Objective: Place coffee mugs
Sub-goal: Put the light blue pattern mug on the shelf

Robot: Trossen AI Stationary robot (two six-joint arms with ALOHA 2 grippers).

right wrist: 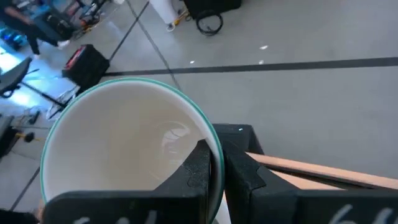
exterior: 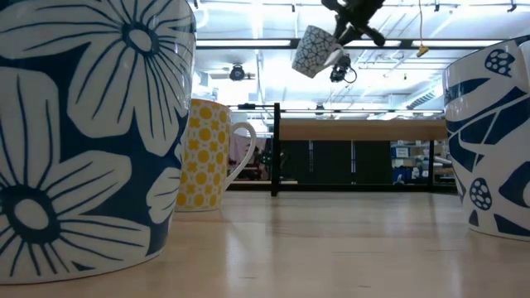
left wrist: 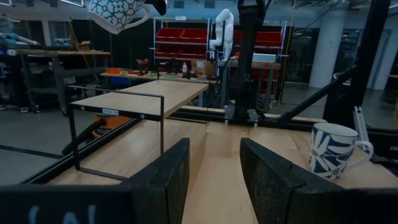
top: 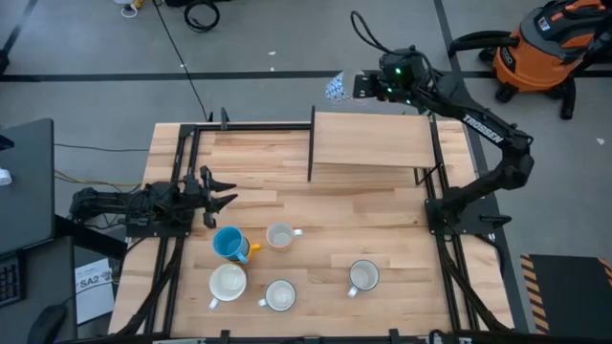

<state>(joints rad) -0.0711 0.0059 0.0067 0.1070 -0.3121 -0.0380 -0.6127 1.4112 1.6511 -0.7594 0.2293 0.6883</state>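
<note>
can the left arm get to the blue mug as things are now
Probably yes. The left gripper is open and empty, held above the table's left side, and the blue mug sits just in front of it with nothing between them.

Right gripper (right wrist: pixel 214 163) fingers pinch rim of white-lined mug (right wrist: pixel 118 143), teal edge; grey floor (right wrist: pixel 311 99) below, apparently.

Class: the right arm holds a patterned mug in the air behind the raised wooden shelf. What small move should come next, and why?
Probably bring the right gripper forward over the shelf: its patterned mug, pinched by the rim, hangs tilted beyond the shelf's back edge, over the floor.
</note>
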